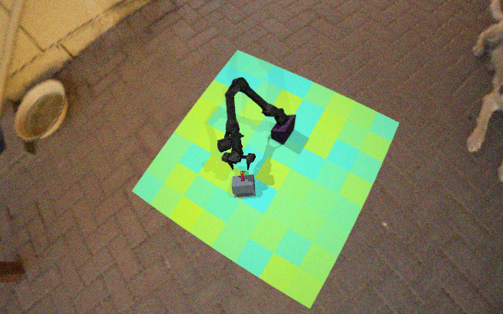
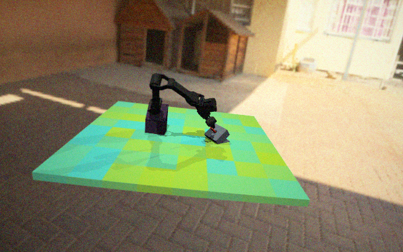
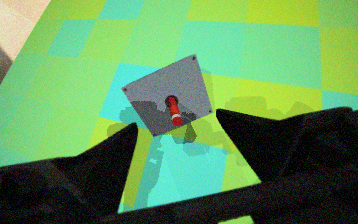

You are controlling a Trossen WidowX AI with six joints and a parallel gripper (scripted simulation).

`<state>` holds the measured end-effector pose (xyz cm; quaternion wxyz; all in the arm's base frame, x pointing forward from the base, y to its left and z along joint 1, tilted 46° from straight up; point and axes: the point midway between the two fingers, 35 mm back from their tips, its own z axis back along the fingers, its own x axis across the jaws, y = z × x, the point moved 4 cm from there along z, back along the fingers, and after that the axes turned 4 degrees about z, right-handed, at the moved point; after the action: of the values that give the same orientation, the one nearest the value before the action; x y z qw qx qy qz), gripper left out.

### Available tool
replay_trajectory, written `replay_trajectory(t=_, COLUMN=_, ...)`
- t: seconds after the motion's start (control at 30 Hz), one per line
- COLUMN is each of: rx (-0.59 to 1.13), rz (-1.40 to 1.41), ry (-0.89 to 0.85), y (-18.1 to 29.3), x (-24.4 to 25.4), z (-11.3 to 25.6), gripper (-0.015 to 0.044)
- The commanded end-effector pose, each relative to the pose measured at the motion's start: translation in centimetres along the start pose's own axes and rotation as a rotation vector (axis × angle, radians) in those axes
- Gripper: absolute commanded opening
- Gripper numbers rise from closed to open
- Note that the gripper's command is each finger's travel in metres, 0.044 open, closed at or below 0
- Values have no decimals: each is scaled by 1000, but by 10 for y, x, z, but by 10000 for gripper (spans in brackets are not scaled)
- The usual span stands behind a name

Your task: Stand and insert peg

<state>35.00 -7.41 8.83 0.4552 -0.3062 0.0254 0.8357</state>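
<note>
The grey sloped panel (image 1: 248, 189) (image 2: 222, 134) (image 3: 162, 82) stands on the table, its face tilted toward the robot. The red peg (image 1: 242, 175) (image 2: 212, 130) (image 3: 174, 108) sits in the hole of the panel. Its white-banded end sticks out of the face toward the gripper, and its plain end is hidden inside the hole. My gripper (image 1: 240, 168) (image 3: 177, 119) is open with nothing between its fingers. It is backed off from the peg, and the fingertips stand wide apart to either side of the peg's line without touching it.
The table (image 1: 296, 195) (image 2: 165, 181) has a green, yellow and cyan patchwork top. The arm's dark purple base block (image 1: 283, 130) (image 2: 155, 121) stands behind the gripper. Shadows of the arm fall on the table near the panel.
</note>
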Motion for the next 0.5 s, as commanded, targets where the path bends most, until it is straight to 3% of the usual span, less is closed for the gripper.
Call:
replay_trajectory(t=0.0, rx=0, rz=-3, ry=2, y=0, x=0, z=6, gripper=440)
replay_trajectory(t=0.47, rx=-1, rz=-1, ry=1, y=0, x=0, z=25, gripper=440)
